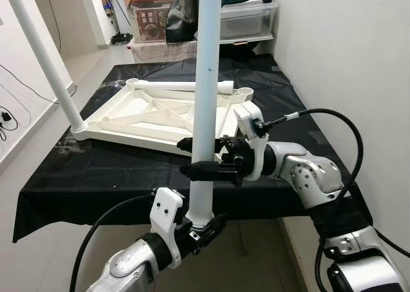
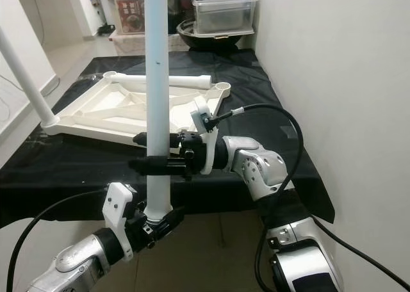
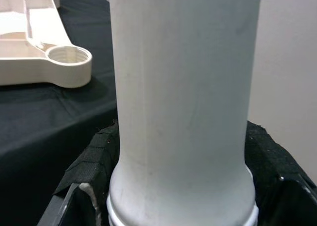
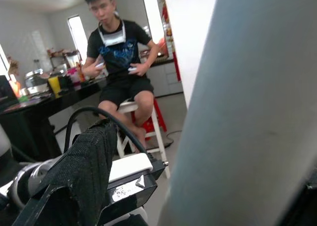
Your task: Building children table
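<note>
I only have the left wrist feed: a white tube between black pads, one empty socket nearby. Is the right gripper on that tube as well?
Observer: Not quite, the right gripper has its open fingers around the white leg above the left gripper.
Operator: Is the leg upright?
Observer: Near vertical, held in front of the table edge, off the tabletop frame.
Operator: Any legs fitted already?
Observer: One leg stands in the frame's left corner; another leg lies along its far edge.
</note>
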Robot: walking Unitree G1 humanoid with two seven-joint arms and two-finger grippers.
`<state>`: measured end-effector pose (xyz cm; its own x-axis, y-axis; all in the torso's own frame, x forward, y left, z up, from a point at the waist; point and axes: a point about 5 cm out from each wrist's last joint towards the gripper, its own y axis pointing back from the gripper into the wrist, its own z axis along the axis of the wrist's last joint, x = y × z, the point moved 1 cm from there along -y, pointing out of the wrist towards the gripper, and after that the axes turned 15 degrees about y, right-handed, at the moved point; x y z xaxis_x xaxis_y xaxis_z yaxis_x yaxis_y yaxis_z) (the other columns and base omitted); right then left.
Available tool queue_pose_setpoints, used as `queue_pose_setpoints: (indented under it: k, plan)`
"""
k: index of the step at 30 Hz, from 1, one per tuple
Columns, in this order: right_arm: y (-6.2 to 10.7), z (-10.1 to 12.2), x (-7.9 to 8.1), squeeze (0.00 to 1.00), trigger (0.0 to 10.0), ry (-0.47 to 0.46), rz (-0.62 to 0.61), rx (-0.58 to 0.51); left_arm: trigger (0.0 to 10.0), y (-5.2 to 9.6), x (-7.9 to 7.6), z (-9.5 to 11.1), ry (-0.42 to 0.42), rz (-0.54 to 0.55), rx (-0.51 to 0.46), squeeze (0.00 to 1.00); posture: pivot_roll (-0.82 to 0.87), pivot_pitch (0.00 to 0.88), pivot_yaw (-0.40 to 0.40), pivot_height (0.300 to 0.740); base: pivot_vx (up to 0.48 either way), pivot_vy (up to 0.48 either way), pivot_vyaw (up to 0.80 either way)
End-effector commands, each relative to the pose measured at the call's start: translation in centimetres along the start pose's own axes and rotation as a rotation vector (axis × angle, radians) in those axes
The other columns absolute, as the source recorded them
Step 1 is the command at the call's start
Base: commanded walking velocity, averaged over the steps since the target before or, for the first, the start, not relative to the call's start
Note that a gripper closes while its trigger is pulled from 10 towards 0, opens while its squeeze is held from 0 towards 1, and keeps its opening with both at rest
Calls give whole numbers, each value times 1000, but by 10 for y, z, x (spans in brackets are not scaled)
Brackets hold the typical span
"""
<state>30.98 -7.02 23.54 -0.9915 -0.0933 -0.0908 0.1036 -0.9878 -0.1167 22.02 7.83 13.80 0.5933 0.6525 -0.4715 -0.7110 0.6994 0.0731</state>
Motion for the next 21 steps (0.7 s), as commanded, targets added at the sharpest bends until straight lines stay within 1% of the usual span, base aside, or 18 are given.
queue_pose_setpoints:
  k: [1,13,18,21]
  plan:
    - [-5,-2,2,0,10000,-1,27,17,10000,1,-1,-2,8,-10,14,0,-31,37,54,740,0,0,0]
    - [-9,-2,-2,0,10000,-15,36,22,10000,2,-2,-6,5,-15,38,0,-30,36,54,740,0,0,0]
    - [-11,-2,-2,0,10000,-52,54,11,10000,2,-4,-9,4,-23,52,0,-34,28,56,740,0,0,0]
    - [-11,-2,-2,0,10000,-58,58,9,10000,2,-5,-9,5,-24,53,0,-34,28,56,740,0,0,0]
